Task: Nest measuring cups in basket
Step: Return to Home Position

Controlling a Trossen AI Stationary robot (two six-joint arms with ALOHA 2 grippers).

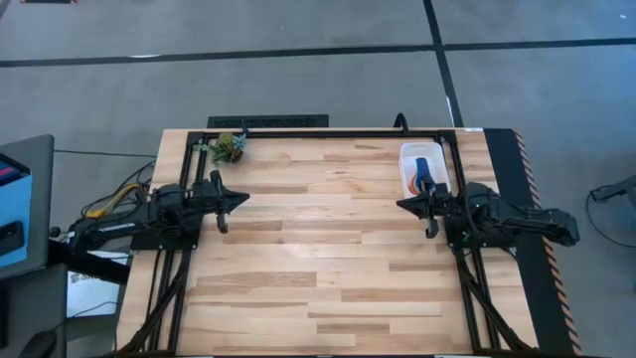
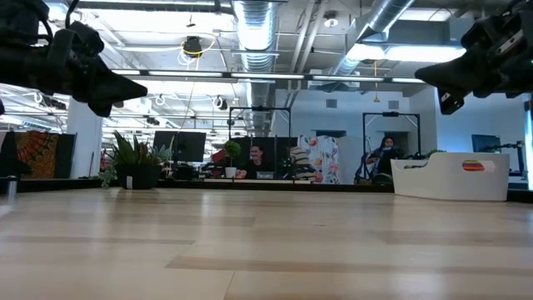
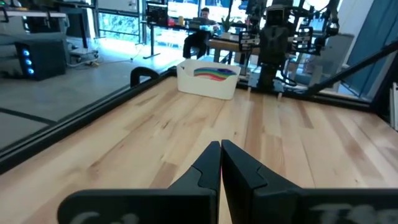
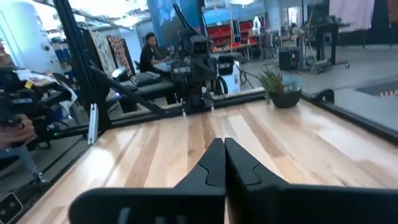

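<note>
**Wooden table (image 1: 328, 249): measuring cups (image 1: 424, 171) nested in the basket (image 1: 407, 149), both grippers clenched**

You will find the white basket near the table's far right corner, with the cups stacked inside it, dark blue uppermost. Your right gripper (image 1: 399, 205) hangs above the wood just beside the basket, fingers pressed together on nothing. Your left gripper (image 1: 246, 196) hovers over the left side, well apart, equally clenched and empty. A small plant (image 1: 231, 148) stands at the far left corner.

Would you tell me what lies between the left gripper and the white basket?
Only bare wooden tabletop stretches from the shut left gripper to the basket holding the measuring cups; the left wrist and high views both show it.
</note>
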